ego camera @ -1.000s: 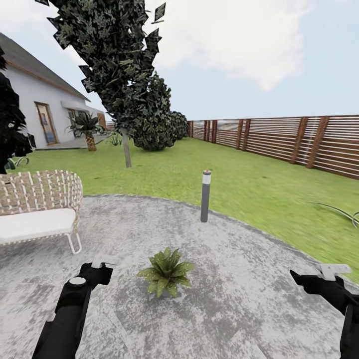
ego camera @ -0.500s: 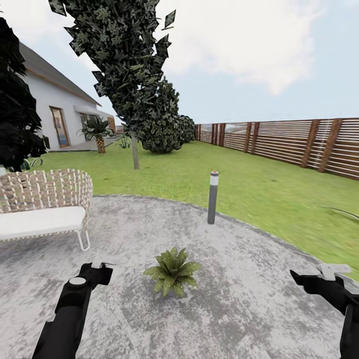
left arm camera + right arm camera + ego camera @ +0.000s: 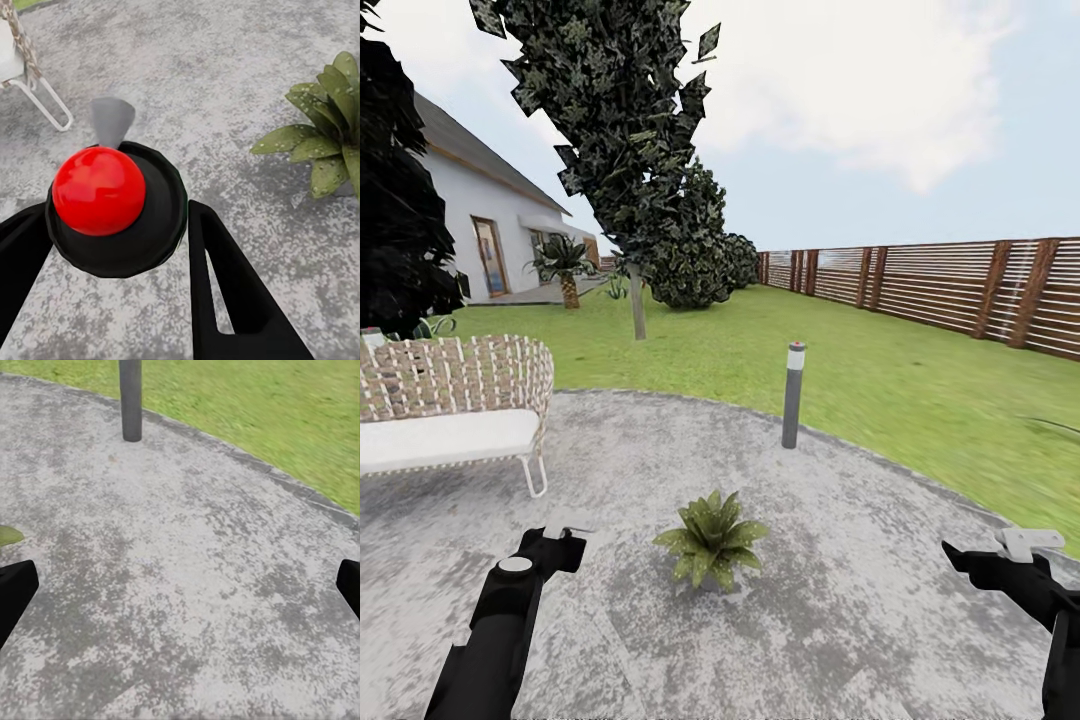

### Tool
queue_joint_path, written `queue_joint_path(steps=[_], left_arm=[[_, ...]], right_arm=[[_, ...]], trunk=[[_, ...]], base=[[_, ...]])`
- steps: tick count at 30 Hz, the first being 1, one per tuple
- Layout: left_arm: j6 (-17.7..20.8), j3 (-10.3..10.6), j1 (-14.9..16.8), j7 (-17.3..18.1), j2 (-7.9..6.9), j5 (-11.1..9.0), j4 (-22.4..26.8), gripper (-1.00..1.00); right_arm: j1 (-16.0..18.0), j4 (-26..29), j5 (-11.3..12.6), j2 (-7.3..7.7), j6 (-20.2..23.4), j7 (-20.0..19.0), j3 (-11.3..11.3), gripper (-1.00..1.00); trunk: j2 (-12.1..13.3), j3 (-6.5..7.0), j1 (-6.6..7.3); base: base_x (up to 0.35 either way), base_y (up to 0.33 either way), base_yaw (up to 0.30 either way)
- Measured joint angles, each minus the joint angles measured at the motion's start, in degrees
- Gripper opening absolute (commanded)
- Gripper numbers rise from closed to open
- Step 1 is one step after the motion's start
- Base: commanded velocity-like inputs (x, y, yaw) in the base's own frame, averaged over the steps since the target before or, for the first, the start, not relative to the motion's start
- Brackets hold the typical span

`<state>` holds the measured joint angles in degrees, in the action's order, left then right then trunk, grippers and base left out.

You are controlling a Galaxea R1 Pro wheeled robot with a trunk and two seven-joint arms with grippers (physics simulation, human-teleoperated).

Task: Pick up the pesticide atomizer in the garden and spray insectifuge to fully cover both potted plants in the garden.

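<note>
Grey paved patio [image 3: 840, 620] underfoot, lawn and slatted fence [image 3: 960, 285] beyond. Left hand [image 3: 112, 247] clenched on a black object topped with a red ball [image 3: 99, 190], seemingly the atomizer's head; could not confirm. Right hand [image 3: 180, 585] released, fingers wide, empty. From the left hand, one potted plant [image 3: 712, 538] sat just ahead and toward the right hand, nearer the left. Bollard lamp [image 3: 793, 395] stood beyond the plant. Leaves showed faint pale specks.

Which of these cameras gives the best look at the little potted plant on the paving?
The head view: the whole potted plant sits on the paving between both arms. The left wrist view catches its speckled leaves close up, cut off at the edge. The right wrist view shows one leaf tip.
</note>
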<state>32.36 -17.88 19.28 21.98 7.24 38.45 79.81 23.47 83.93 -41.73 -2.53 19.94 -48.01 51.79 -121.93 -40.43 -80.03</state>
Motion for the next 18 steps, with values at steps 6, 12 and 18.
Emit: queue_joint_path(steps=[6,12,18], left_arm=[[0.0,0.0,-0.1,0.0,0.0,0.0,0.1,-1.0],[0.0,0.1,-0.2,0.0,0.0,0.1,0.2,-1.0],[0.3,1.0,0.3,-0.2,0.0,0.0,0.2,-1.0]], right_arm=[[0.0,0.0,0.0,0.02,-0.1,-0.1,0.0,1.0],[0.0,-0.1,0.2,-0.36,-0.1,-0.2,-7.9,1.0],[0.0,1.5,0.2,-0.56,0.0,0.3,-25.6,1.0]], trunk=[[0.0,0.0,-0.01],[0.0,0.0,-0.01],[0.0,0.0,-0.01]], base=[[0.0,0.0,0.0],[0.0,0.0,0.0],[0.0,0.0,0.0]])
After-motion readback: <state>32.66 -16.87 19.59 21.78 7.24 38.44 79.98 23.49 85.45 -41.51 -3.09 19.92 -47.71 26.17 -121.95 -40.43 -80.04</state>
